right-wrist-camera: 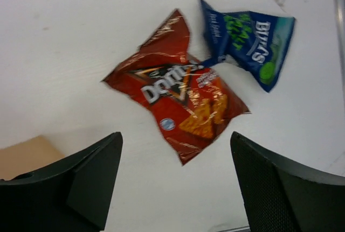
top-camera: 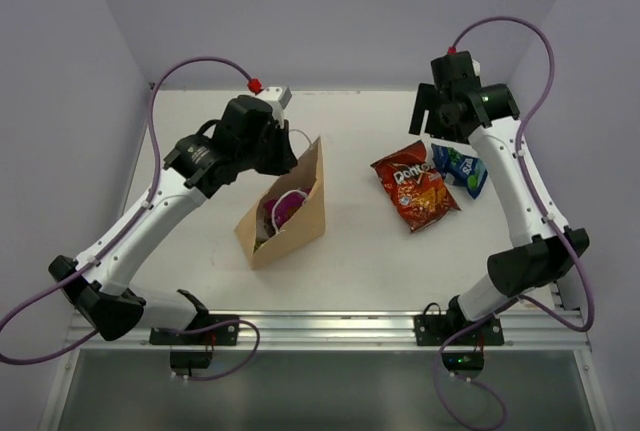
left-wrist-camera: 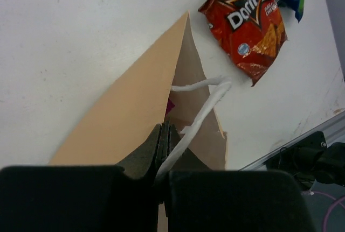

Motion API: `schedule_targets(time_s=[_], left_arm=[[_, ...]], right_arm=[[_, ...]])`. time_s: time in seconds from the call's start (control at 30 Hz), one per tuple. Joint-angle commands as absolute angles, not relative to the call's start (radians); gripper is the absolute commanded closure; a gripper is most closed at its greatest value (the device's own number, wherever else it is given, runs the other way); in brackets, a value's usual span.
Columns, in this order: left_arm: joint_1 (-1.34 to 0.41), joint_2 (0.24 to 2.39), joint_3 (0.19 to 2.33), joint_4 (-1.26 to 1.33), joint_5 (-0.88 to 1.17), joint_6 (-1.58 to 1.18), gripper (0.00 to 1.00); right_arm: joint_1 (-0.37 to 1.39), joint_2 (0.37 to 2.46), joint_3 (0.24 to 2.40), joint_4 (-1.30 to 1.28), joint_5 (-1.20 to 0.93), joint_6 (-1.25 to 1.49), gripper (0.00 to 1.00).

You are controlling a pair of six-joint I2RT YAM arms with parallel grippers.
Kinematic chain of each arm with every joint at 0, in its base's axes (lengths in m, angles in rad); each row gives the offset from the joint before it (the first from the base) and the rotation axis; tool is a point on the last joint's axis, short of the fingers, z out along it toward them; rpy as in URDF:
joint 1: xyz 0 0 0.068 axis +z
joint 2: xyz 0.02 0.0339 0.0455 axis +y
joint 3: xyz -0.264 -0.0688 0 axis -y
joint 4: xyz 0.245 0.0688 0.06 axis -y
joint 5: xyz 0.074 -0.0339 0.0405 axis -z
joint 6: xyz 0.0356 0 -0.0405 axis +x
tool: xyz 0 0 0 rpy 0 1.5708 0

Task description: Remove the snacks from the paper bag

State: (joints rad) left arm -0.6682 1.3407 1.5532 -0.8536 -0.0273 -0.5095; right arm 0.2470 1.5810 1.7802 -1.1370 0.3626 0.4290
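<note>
The tan paper bag (top-camera: 298, 219) stands upright on the table, mouth open upward. A purple packet (top-camera: 287, 208) and a white cord handle (top-camera: 290, 194) show inside it. My left gripper (top-camera: 284, 154) is shut on the bag's upper rim. In the left wrist view the jaws (left-wrist-camera: 164, 135) pinch the paper edge (left-wrist-camera: 129, 113) beside the cord (left-wrist-camera: 202, 103). The red-orange Doritos bag (top-camera: 415, 187) (left-wrist-camera: 249, 22) (right-wrist-camera: 180, 100) and the blue packet (top-camera: 462, 169) (right-wrist-camera: 250, 41) lie flat on the table at the right. My right gripper (top-camera: 438, 119) (right-wrist-camera: 175, 140) hangs open and empty above them.
The white table (top-camera: 350, 261) is walled at the back and both sides. A metal rail (top-camera: 330, 323) runs along the near edge by the arm bases. A corner of the paper bag shows in the right wrist view (right-wrist-camera: 24, 154).
</note>
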Motion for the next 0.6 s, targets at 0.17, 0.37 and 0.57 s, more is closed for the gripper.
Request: schedule_targets(time_s=[0.17, 0.37, 0.57], left_arm=[[-0.664, 1.321, 1.528, -0.773, -0.009, -0.54, 1.0], [-0.664, 1.325, 1.558, -0.825, -0.043, -0.531, 0.86], [-0.666, 1.324, 1.588, -0.917, -0.087, -0.549, 0.64]], right_arm=[[0.474, 1.554, 2.023, -1.328, -0.032, 0.543, 0.15], [0.687, 1.554, 1.965, -1.29, -0.022, 0.661, 0.15], [0.827, 1.574, 1.953, -1.278, -0.002, 0.771, 0.15]])
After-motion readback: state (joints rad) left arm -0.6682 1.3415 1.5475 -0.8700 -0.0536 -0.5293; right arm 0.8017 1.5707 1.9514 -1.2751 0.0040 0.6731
